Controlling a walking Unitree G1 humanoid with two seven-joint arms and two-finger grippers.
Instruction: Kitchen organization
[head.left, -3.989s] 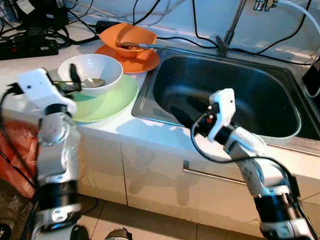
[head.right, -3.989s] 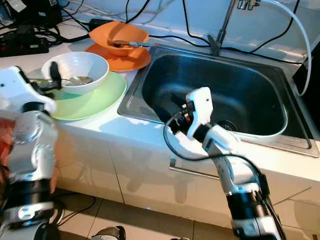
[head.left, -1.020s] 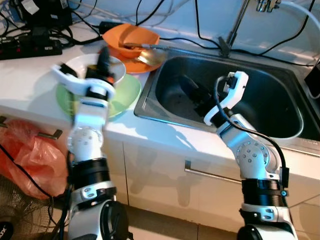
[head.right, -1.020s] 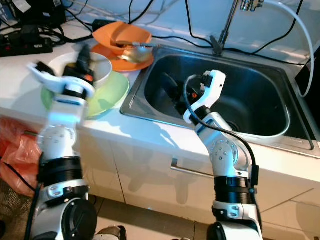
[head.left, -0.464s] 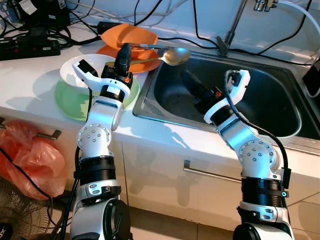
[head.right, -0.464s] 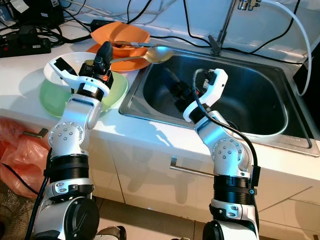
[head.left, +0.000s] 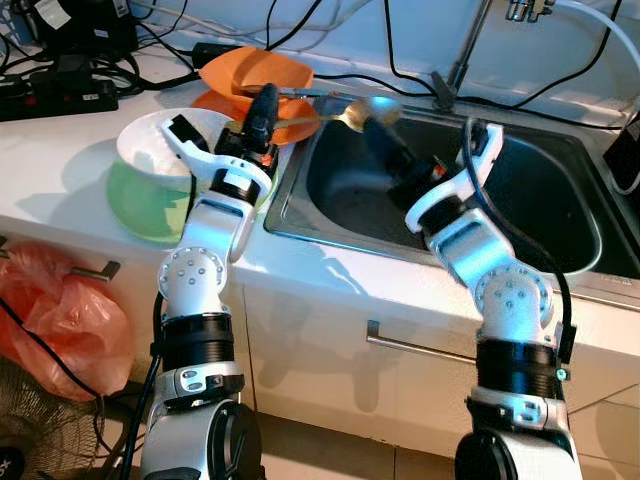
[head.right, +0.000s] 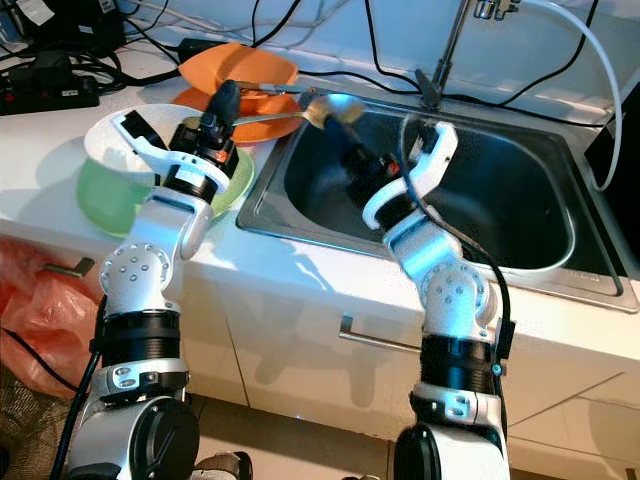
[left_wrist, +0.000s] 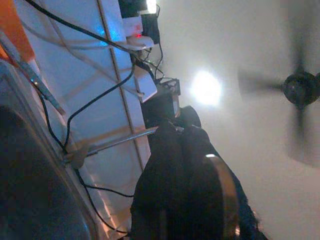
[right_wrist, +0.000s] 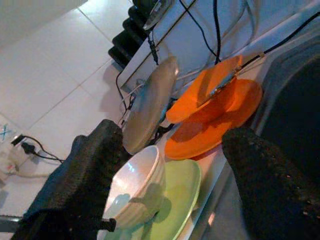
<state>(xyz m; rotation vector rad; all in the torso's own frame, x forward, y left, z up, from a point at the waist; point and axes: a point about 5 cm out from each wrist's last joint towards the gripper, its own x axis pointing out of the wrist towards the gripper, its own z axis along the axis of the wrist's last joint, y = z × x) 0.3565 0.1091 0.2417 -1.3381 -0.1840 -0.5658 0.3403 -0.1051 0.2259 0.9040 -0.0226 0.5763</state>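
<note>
Since a moment ago, we see that the left end effector (head.left: 262, 108) has carried the spoon (head.left: 352, 112) slightly further out past the sink's left rim, and its bowl still hangs over the basin's back left corner. We judge this to be the spoon's transfer from the dishes to the sink (head.left: 560, 275), nearly complete. The fingers are clamped tight on the handle; in the left wrist view the spoon's handle lies flat against them.

Left of the sink, the white bowl (head.left: 150, 150) sits on the green plate (head.left: 135, 205) near the tabletop's front edge, with the orange bowl (head.left: 255, 70) and orange plate (head.left: 300, 122) behind them toward the back edge. A second utensil (head.left: 300, 93) rests across the orange bowl.

Further right, the right end effector (head.left: 385, 150) has risen from the basin toward the spoon's bowl, its fingers spread wide in the right wrist view, holding nothing. Whether they touch the spoon we cannot tell.

The white bowl's inside is hidden behind the left arm, and the sink's drain behind the right one. The faucet (head.left: 470, 45) is cut off at the top.
</note>
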